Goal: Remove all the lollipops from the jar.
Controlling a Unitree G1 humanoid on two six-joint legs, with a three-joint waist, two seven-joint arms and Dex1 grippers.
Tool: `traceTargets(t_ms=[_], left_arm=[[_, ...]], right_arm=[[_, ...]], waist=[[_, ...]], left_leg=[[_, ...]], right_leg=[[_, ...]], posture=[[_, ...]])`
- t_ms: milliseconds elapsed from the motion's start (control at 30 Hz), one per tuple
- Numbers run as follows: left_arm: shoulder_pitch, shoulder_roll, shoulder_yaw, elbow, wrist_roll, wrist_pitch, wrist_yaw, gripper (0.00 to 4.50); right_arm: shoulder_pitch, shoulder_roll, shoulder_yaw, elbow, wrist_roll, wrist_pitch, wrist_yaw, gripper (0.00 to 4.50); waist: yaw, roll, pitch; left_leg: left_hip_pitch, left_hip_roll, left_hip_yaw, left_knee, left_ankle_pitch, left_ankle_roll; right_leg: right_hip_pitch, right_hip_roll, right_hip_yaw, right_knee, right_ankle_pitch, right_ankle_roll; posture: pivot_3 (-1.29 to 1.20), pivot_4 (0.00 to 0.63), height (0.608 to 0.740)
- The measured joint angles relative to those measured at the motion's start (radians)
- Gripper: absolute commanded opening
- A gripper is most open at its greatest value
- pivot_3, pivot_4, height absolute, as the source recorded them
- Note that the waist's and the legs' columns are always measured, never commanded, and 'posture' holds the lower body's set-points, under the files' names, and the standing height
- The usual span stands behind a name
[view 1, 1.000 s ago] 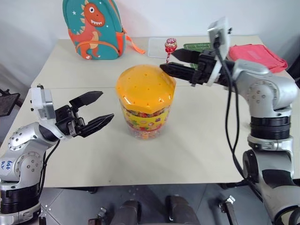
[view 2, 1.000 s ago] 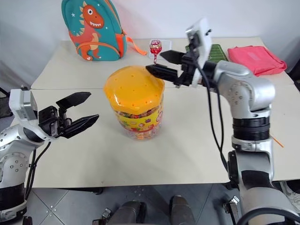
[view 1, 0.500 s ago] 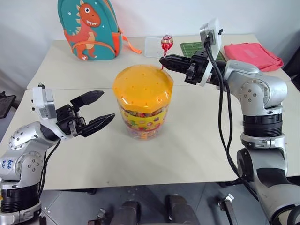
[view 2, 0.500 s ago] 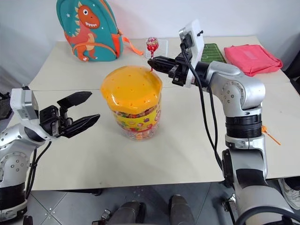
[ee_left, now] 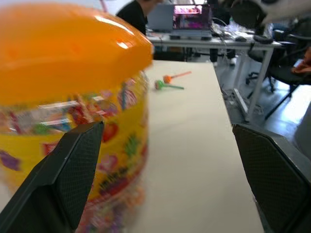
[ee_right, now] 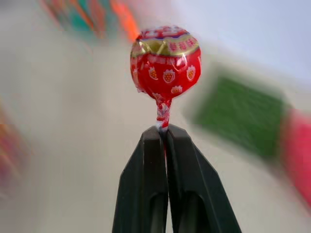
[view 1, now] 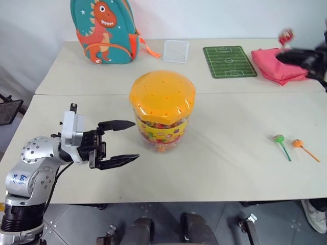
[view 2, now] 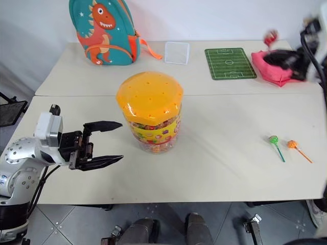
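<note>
Pale, matt tabletops butted together carry everything in the head views. At mid-table stands the jar, a clear plastic tub with printed sweets showing through its wall and a domed, glossy orange-yellow lid dotted with small holes. The left gripper sits just beside it on the near-left side, jaws spread wide, probably placed to steady the tub. Near the right end of the front edge lie two lollipops, the green lollipop and the orange lollipop, thin sticks flat on the table and well apart from the jar, apparently already taken out. By the far right corner the right gripper carries the red lollipop above a soft pink cloth. Along the far edge rest a dinosaur backpack, a clear square lid and a green pitch mat.

From the left wrist, its ribbed black fingers frame the jar's curved wall without touching.

From the right wrist, the fingers are pinched together on the stick just under the shiny strawberry-printed wrapper, held upright, likely for carrying clear.
</note>
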Motion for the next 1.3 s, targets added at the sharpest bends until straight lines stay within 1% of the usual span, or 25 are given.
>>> traceTargets(t_ms=[67,167,233,300,433,500,600,667,700,833,900,933,967,1033,1100,1133,1233,1300], left_arm=[[0.0,0.0,-0.009,-0.013,0.006,-0.009,-0.009,4.5],[0.006,-0.008,-0.016,-0.011,0.011,-0.013,-0.007,4.5],[0.007,-0.018,-0.022,-0.009,0.013,-0.015,-0.004,4.5],[0.004,-0.024,-0.034,-0.009,0.016,-0.016,-0.002,4.5],[-0.001,-0.027,-0.043,-0.008,0.018,-0.017,-0.002,4.5],[-0.004,-0.027,-0.043,-0.007,0.018,-0.016,-0.003,4.5],[-0.009,-0.022,-0.043,-0.006,0.017,-0.014,-0.002,4.5],[-0.009,-0.016,-0.042,-0.006,0.017,-0.011,-0.002,4.5],[-0.009,-0.012,-0.041,-0.006,0.017,-0.008,-0.002,4.5],[-0.009,-0.008,-0.033,-0.006,0.017,-0.006,-0.001,4.5],[-0.005,-0.008,-0.028,-0.006,0.014,0.003,0.006,4.5],[0.01,-0.008,-0.011,-0.005,0.01,0.008,0.019,4.5],[0.038,-0.004,0.013,0.0,0.013,0.01,0.03,4.5],[0.091,0.019,0.041,0.043,0.047,0.005,0.043,4.5],[0.111,0.029,0.051,0.105,0.11,-0.032,0.064,4.5],[0.114,0.029,0.053,0.131,0.141,-0.057,0.074,4.5],[0.137,0.033,0.064,0.195,0.227,-0.132,0.108,4.5],[0.164,0.031,0.077,0.225,0.263,-0.169,0.121,4.5]], right_arm=[[0.051,-0.058,0.063,0.019,-0.064,0.002,0.03,0.03],[0.23,-0.17,0.125,0.013,-0.163,-0.009,0.052,0.03],[0.326,-0.172,0.133,0.012,-0.191,-0.01,0.051,0.03],[0.395,-0.149,0.127,0.012,-0.199,0.0,0.038,0.03],[0.477,-0.11,0.122,0.013,-0.208,0.028,0.006,0.03],[0.487,-0.099,0.121,0.013,-0.216,0.038,-0.008,0.03],[0.497,-0.099,0.105,0.007,-0.216,0.041,-0.016,0.7],[0.509,-0.099,0.087,-0.003,-0.215,0.048,-0.014,1.31],[0.512,-0.099,0.081,-0.002,-0.216,0.05,-0.014,1.72],[0.523,-0.099,0.057,0.005,-0.219,0.042,-0.013,3.08],[0.542,-0.115,0.045,0.011,-0.229,-0.006,-0.008,3.8],[0.571,-0.132,0.027,0.017,-0.23,-0.071,0.013,4.05],[0.602,-0.136,-0.019,0.021,-0.22,-0.156,0.053,4.44],[0.651,-0.112,-0.142,0.004,-0.148,-0.329,0.163,4.48],[0.675,-0.001,-0.283,-0.081,-0.016,-0.439,0.263,4.48],[0.686,0.054,-0.324,-0.134,0.038,-0.473,0.287,4.48],[0.765,0.181,-0.359,-0.294,0.119,-0.508,0.273,4.48],[0.833,0.273,-0.333,-0.423,0.148,-0.535,0.264,4.48]], waist=[[-0.005,0.0,0.0],[0.005,0.0,0.0],[0.005,0.0,0.0],[0.004,0.001,0.0],[0.006,0.001,0.0],[0.007,0.001,0.0],[0.007,0.001,0.0],[0.007,0.001,0.0],[0.007,0.001,0.0],[0.008,0.001,0.0],[0.008,0.001,0.0],[0.009,0.001,0.0],[0.008,0.001,0.0],[0.003,0.001,0.0],[-0.002,-0.001,0.0],[-0.002,-0.001,0.001],[0.008,-0.002,0.0],[0.017,-0.002,0.0]], left_leg=[[0.0,0.001,0.003,0.0,0.0,0.0],[0.001,0.001,0.003,0.001,0.001,0.0],[0.001,0.001,0.005,0.002,0.001,0.0],[0.001,0.001,0.007,0.002,0.001,0.0],[0.002,0.001,0.007,0.002,0.001,0.0],[0.002,0.001,0.007,0.003,0.001,0.0],[0.002,0.001,0.007,0.003,0.001,0.0],[0.002,0.001,0.007,0.003,0.001,0.0],[0.002,0.001,0.007,0.003,0.001,0.0],[0.002,0.001,0.007,0.003,0.001,0.0],[0.002,0.001,0.007,0.003,0.001,0.0],[0.002,0.001,0.007,0.002,0.001,0.0],[0.002,0.001,0.007,0.002,0.001,0.0],[0.004,0.002,0.009,0.0,0.001,0.0],[0.007,0.005,0.01,0.001,0.0,-0.001],[0.007,0.005,0.01,0.002,0.0,-0.001],[0.007,0.005,0.009,0.003,0.0,-0.001],[0.007,0.004,0.007,0.003,-0.001,-0.001]], right_leg=[[0.0,0.001,0.002,0.001,0.0,0.0],[0.0,0.001,0.002,0.001,0.0,0.0],[0.0,0.001,0.004,0.001,0.0,0.0],[0.0,0.001,0.006,0.001,0.0,0.0],[-0.001,0.001,0.005,0.005,0.0,0.0],[-0.002,0.001,0.005,0.006,0.0,0.0],[-0.002,0.001,0.005,0.006,0.0,0.0],[-0.002,0.001,0.005,0.006,0.0,0.0],[-0.002,0.001,0.005,0.006,0.0,0.0],[-0.002,0.001,0.005,0.006,0.0,0.0],[-0.002,0.001,0.005,0.006,0.0,0.0],[-0.002,0.001,0.005,0.006,0.0,0.0],[-0.002,0.001,0.005,0.006,0.0,0.0],[-0.002,0.002,0.005,0.007,0.0,0.0],[0.001,0.004,0.004,0.006,0.0,0.0],[0.002,0.004,0.003,0.006,0.0,-0.001],[0.003,0.003,0.004,0.006,0.0,-0.001],[0.003,0.002,0.002,0.006,0.0,-0.001]], posture=[[0.0,0.15,0.74],[0.0,0.15,0.74],[0.0,0.15,0.74],[0.0,0.15,0.74],[0.0,0.15,0.74],[0.0,0.15,0.74],[0.0,0.15,0.74],[0.0,0.15,0.74],[0.0,0.15,0.74],[0.0,0.15,0.74],[0.0,0.15,0.74],[0.0,0.15,0.74],[0.0,0.15,0.74],[0.0,0.15,0.74],[0.0,0.15,0.74],[0.0,0.15,0.74],[0.0,0.15,0.74],[0.0,0.15,0.74]])
